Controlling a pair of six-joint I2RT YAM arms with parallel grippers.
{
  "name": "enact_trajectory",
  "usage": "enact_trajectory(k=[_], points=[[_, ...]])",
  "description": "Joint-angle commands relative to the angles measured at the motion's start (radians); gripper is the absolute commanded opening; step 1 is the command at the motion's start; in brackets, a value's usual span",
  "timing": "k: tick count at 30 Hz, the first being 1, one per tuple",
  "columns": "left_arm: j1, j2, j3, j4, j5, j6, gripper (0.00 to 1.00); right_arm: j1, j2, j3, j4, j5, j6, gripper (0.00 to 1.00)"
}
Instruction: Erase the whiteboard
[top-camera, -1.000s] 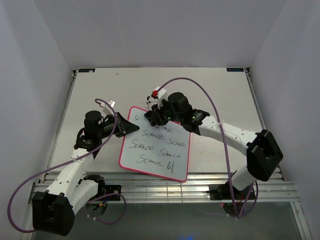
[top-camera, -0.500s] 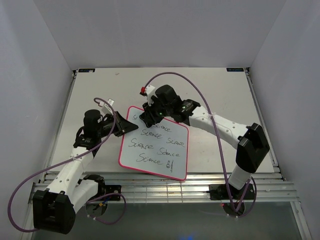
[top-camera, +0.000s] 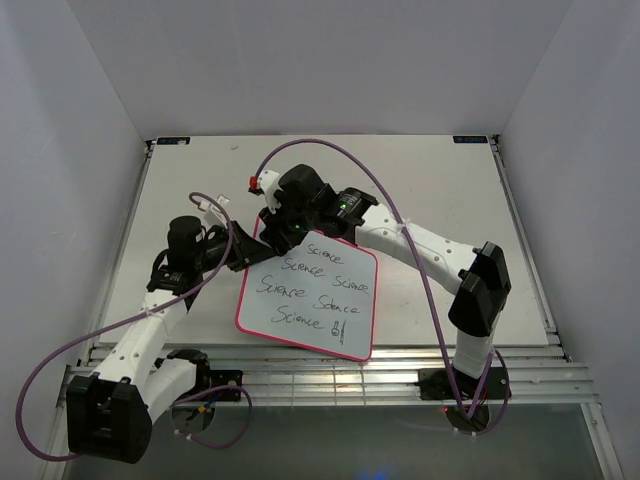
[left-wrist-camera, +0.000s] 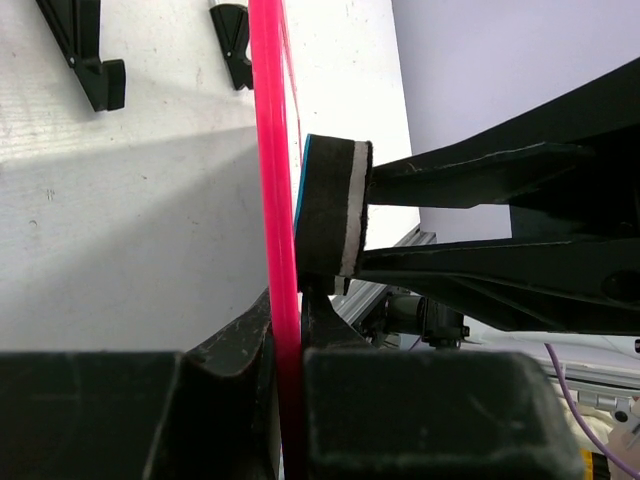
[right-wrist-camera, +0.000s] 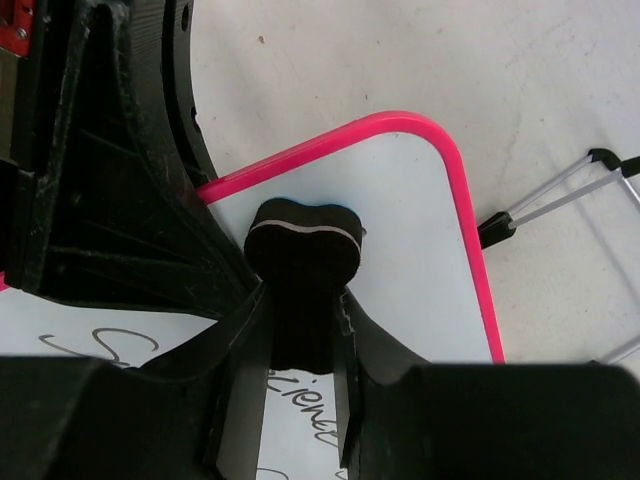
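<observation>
Board: we log the board (top-camera: 308, 295), pink-framed, held up above the tabletop (top-camera: 440, 190), toward the near edge and between the two arm bases, turned a little off square.
Writing: we read black "Science" words in rows across the middle and lower part of the board. The white surface at the far-left corner is blank.
Left hand: the left hand (left-wrist-camera: 288, 312) is clamped on the board's left edge. In its wrist view the pink frame runs edge-on between the two fingers.
Right hand: the right hand (right-wrist-camera: 303, 300) is over the board's far-left corner, its fingers closed on the eraser (right-wrist-camera: 303, 245).
Eraser: black and bone-shaped, with a pale band round its side. We see it pressed against the white face just inside the rounded corner of the frame. The left wrist view shows its flat side touching the board.
Board relative to hands: the left edge is in the left hand and the far-left corner is under the right hand. The rest of the board extends toward the near right, away from both. The two hands are near each other but apart.
Stand: a thin wire stand (right-wrist-camera: 560, 195) with black tips lies on the tabletop just beyond that corner, not touching the frame.
Height: the board is raised at the gripped edge.
</observation>
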Motion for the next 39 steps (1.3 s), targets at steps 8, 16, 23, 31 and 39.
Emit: enact_trajectory(k=[8,16,23,31,39], points=[[-0.039,-0.030,0.117,0.214,0.193,0.029,0.00,-0.105,0.065,-0.029,-0.033,0.135,0.117,0.18],[-0.044,-0.016,0.116,0.216,0.195,0.029,0.00,-0.061,0.228,0.317,-0.204,0.073,0.123,0.18],[-0.050,-0.007,0.113,0.214,0.189,0.033,0.00,-0.053,0.231,0.332,-0.207,-0.043,0.114,0.19],[-0.054,-0.002,0.093,0.227,0.177,0.023,0.00,-0.049,0.069,0.036,0.138,-0.193,0.215,0.19],[-0.054,-0.027,0.090,0.216,0.135,0.015,0.00,-0.079,0.150,0.070,0.000,0.042,0.227,0.19]])
